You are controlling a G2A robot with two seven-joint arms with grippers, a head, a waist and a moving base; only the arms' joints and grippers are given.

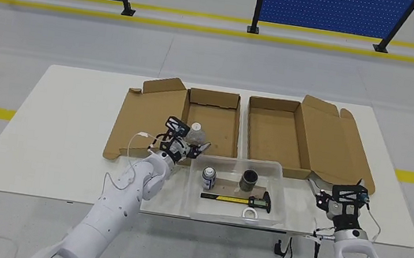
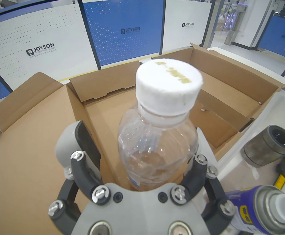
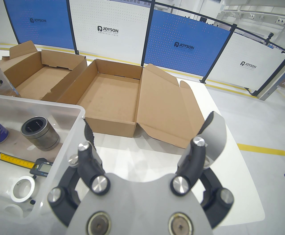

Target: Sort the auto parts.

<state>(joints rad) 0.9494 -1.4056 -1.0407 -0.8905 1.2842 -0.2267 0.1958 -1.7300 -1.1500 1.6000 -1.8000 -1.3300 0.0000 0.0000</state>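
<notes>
A clear plastic bottle (image 2: 155, 142) with a white cap (image 2: 169, 89) stands upright in the left cardboard box (image 1: 212, 122), near the box's front left corner. My left gripper (image 2: 142, 133) is open around it; a gap shows between one finger pad (image 2: 89, 142) and the bottle, and the other finger is partly hidden behind it. From the top view, that gripper (image 1: 177, 142) sits at the box's front edge beside the bottle (image 1: 194, 134). My right gripper (image 3: 147, 131) is open and holds nothing, over the table right of the clear bin (image 1: 273, 170).
The bin holds a blue spray can (image 1: 208, 178), a metal cylinder (image 1: 249, 180), a yellow caliper (image 1: 237, 200) and a white ring (image 1: 249, 213). The right cardboard box (image 1: 273, 138) lies open with nothing in it, its flap spread toward the right gripper (image 1: 346, 198).
</notes>
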